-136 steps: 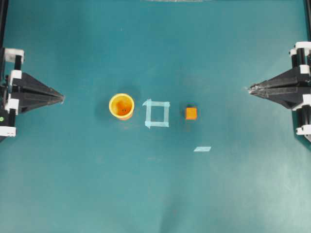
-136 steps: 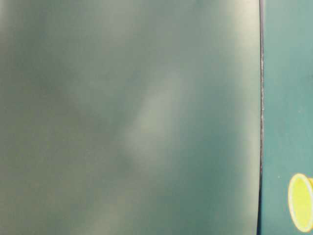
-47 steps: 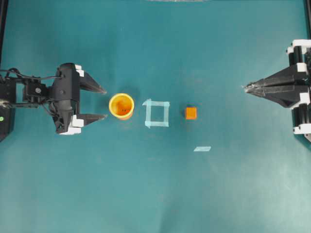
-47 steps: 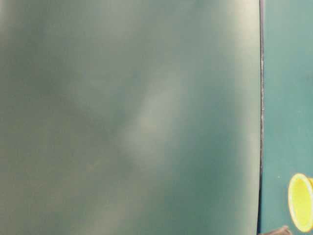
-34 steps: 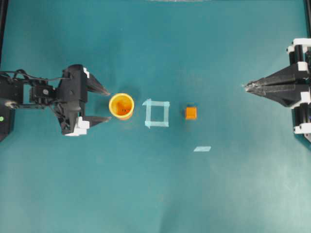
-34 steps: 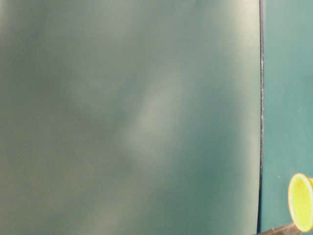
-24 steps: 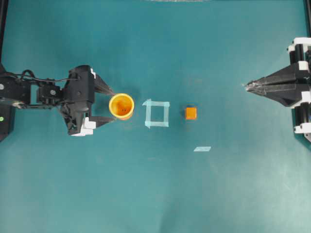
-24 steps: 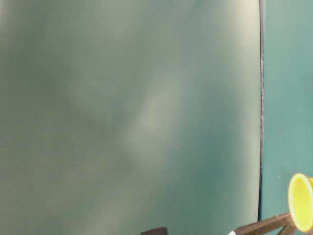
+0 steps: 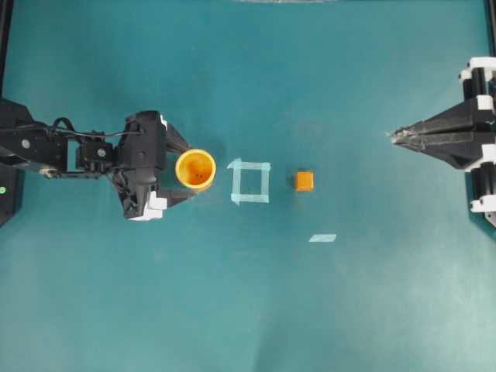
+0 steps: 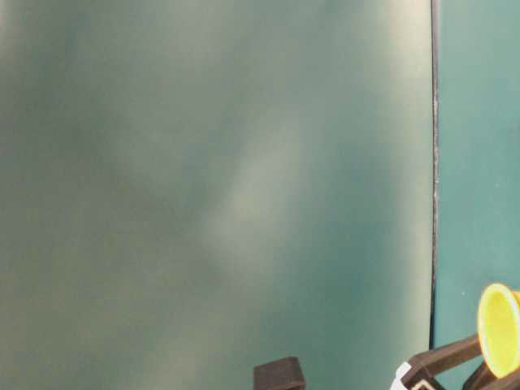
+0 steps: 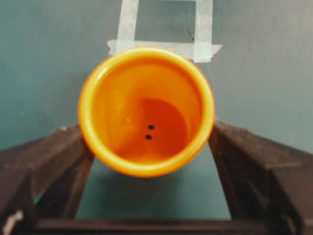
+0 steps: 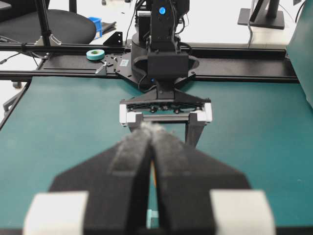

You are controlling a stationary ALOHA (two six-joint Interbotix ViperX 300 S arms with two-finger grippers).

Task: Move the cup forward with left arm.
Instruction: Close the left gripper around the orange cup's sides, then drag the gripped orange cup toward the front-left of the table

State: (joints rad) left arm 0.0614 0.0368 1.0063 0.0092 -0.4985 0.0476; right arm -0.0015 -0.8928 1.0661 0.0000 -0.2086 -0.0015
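Note:
The yellow-orange cup (image 9: pixel 194 169) stands upright on the teal table, left of a tape square. My left gripper (image 9: pixel 186 168), on the arm with exposed cables and white blocks, is open with one finger on each side of the cup. In the left wrist view the cup (image 11: pixel 146 110) fills the middle, and the dark fingers (image 11: pixel 54 156) flank it close to its rim. The table-level view shows the cup's rim (image 10: pixel 497 329) and a finger (image 10: pixel 443 356) at the bottom right. My right gripper (image 9: pixel 392 138) is shut and empty at the far right, and its tip (image 12: pixel 149 128) points across the table.
A light-blue tape square (image 9: pixel 250 180) lies just right of the cup, and beyond the cup in the left wrist view (image 11: pixel 166 29). A small orange cube (image 9: pixel 304 180) sits beyond it. A short tape strip (image 9: pixel 322 238) lies below the cube.
My left arm has come in from the left edge with its gripper open and slid its fingers to either side of the cup. The cup and the right arm have not moved.

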